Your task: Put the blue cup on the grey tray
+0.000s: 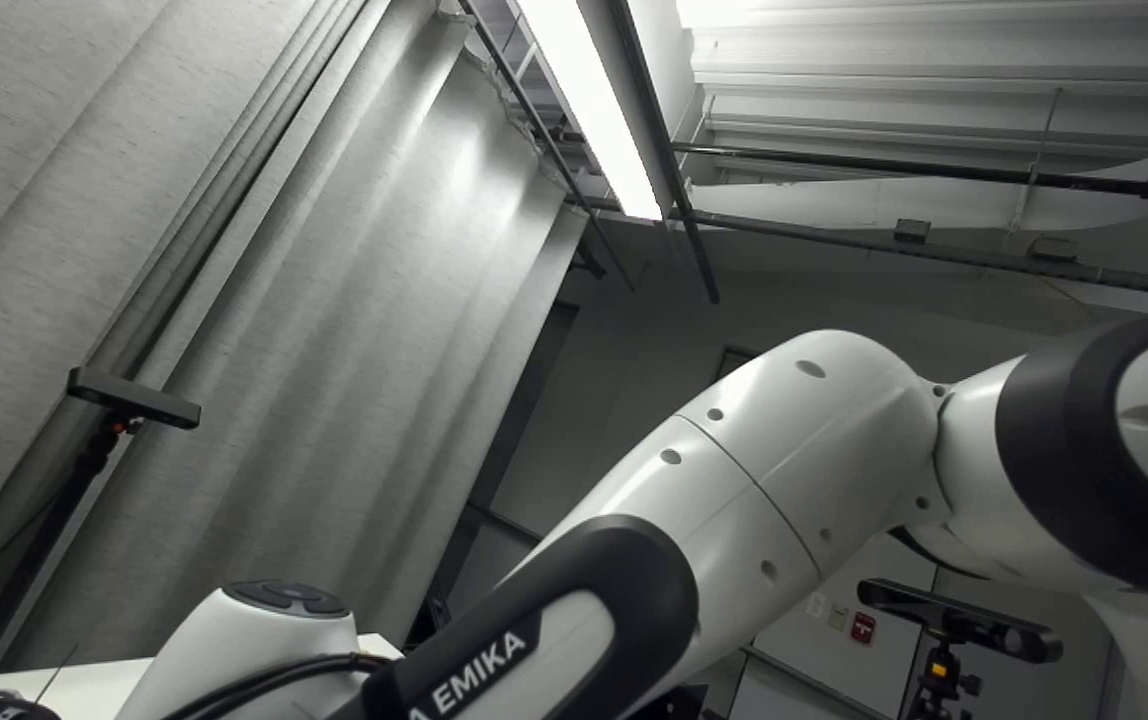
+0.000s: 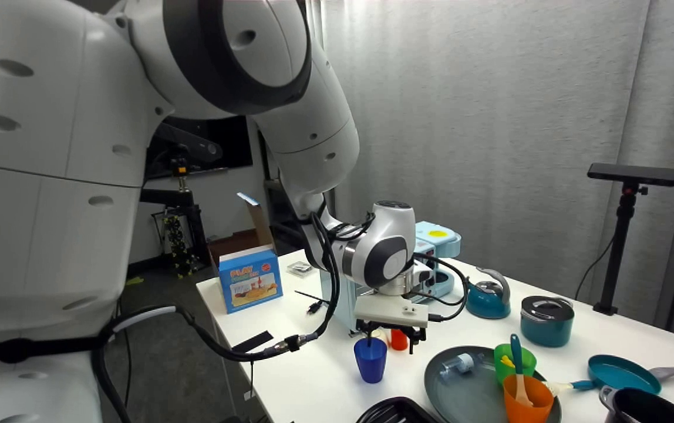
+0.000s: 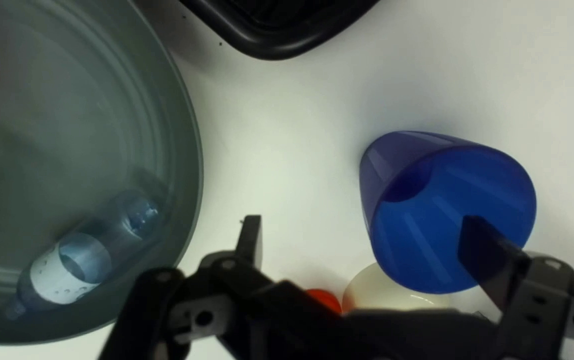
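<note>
The blue cup (image 2: 370, 364) stands upright on the white table in an exterior view. In the wrist view the blue cup (image 3: 417, 225) shows its open mouth, right of the middle. My gripper (image 2: 390, 346) points down with its fingers wide apart, holding nothing. In the wrist view my gripper (image 3: 367, 245) has one finger over or inside the cup's mouth; how deep is unclear. The other finger is outside the cup, over bare table. The round grey tray (image 2: 457, 390) lies beside the cup; it also shows in the wrist view (image 3: 67, 125), at the left.
A clear bottle (image 3: 74, 265) lies on the tray. A green cup (image 2: 528, 359) and an orange cup (image 2: 528, 402) with a utensil stand at its far side. A black dish (image 3: 277, 45) is near. A red item (image 2: 399, 339) and a pale round item (image 3: 387, 290) sit behind the cup.
</note>
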Motion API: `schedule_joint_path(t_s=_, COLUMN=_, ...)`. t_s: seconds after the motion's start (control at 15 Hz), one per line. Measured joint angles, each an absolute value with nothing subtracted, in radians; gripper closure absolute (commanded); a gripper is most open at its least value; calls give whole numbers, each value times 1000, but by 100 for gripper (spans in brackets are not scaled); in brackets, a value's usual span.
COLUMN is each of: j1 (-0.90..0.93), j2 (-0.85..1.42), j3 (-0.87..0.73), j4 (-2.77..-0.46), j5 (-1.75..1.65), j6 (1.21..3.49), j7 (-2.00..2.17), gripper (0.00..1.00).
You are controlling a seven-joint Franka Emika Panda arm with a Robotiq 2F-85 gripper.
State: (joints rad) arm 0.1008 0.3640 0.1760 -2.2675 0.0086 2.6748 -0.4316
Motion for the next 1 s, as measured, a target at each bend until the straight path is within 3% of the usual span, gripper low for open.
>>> schedule_joint_path(t_s=0.53, j1=88, j2=404, j3=176, j4=-2266, j5=1, j6=2675, j7=-415, gripper=0)
schedule_joint_path(t_s=0.6, j1=88, j2=412, j3=176, j4=-2266, j5=-6, j6=2675, j7=-410, gripper=25)
schedule_joint_path(t_s=0.73, j1=88, j2=425, j3=176, j4=-2267, j5=-14, j6=2675, j7=-403, gripper=34)
schedule_joint_path(t_s=1.0, j1=88, j2=439, j3=176, j4=-2266, j5=-26, j6=2675, j7=-388, gripper=66)
